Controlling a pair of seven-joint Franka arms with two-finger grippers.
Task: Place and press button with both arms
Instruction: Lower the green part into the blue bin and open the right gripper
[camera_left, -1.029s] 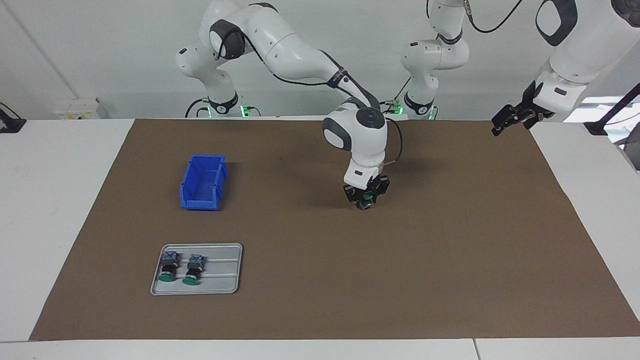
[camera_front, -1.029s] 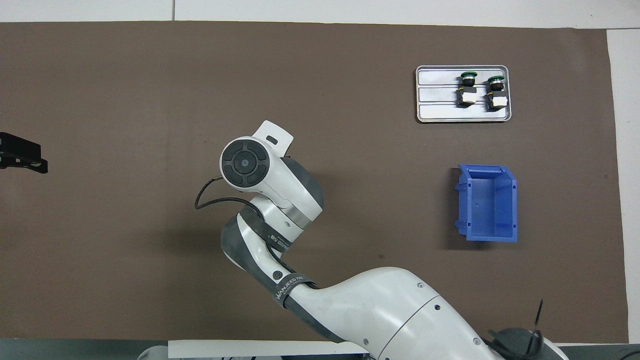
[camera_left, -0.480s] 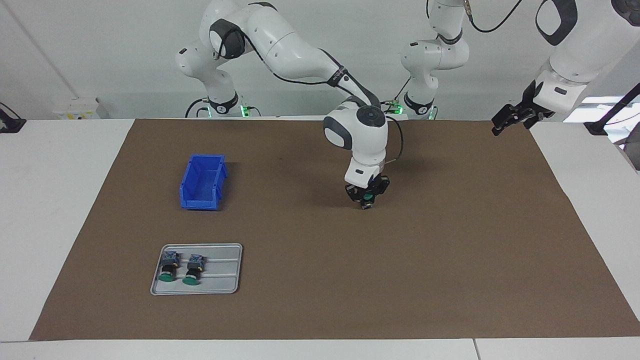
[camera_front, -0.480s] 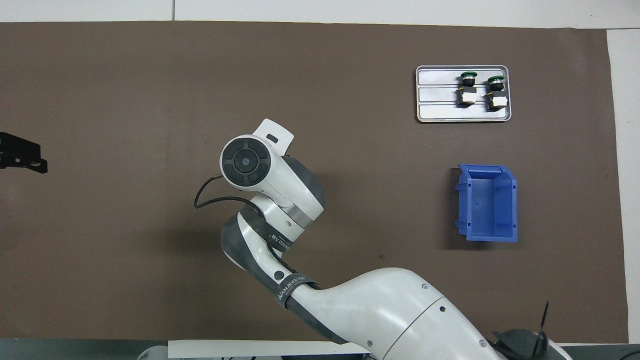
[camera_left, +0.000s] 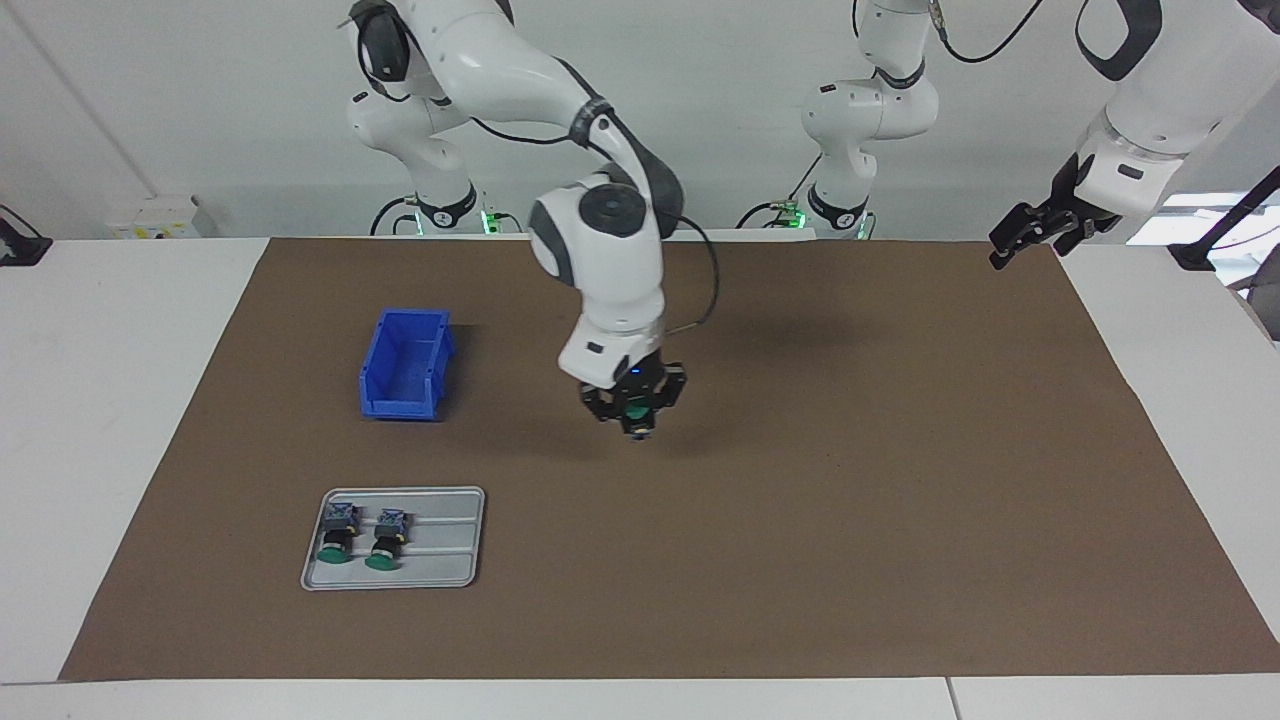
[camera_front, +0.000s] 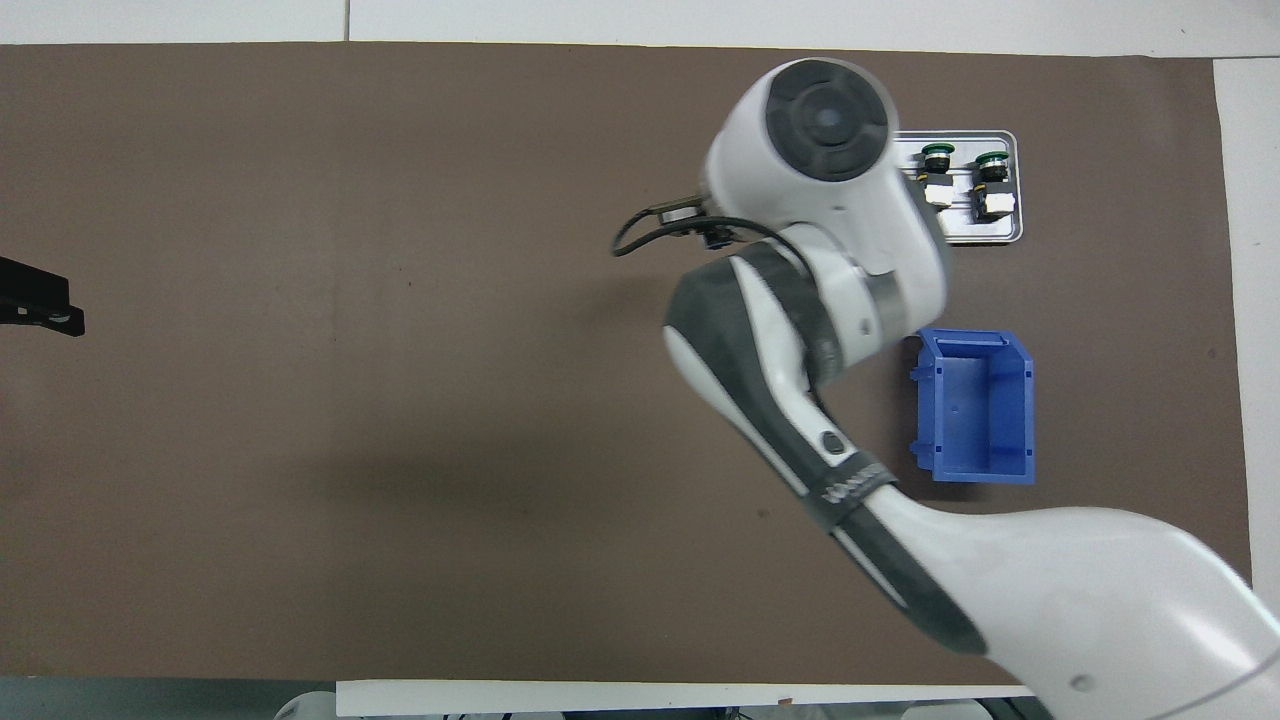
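Two arms on this job, and right now only my right one is busy. Going across the facing view: the blue plastic open-top bin (camera_left: 405, 365) sits toward my right arm's end of the brown mat (camera_left: 900, 500), with the grey metal tray (camera_left: 440, 560) farther out from me than the bin. Two spare green-capped push buttons (camera_left: 362, 535) lie side by side on that tray, caps pointing away from me.

Next over is my right gripper (camera_left: 637, 408), hanging above bare mat about mid-table, a little toward the bin. My fingertips are pinched tight on the small push button with the round green mushroom cap (camera_left: 636, 410). You can see the green cap between them, and it's clearly off the mat, with its shadow underneath.

Way over at my other end, my left gripper (camera_left: 1030, 230) just waits above the mat's corner with its fingers spread wide and nothing in them.

How I'd do this step well, I reckon: carry the button steadily over to the bin and tray, at my right arm's end, and set it down before I loosen my grip.
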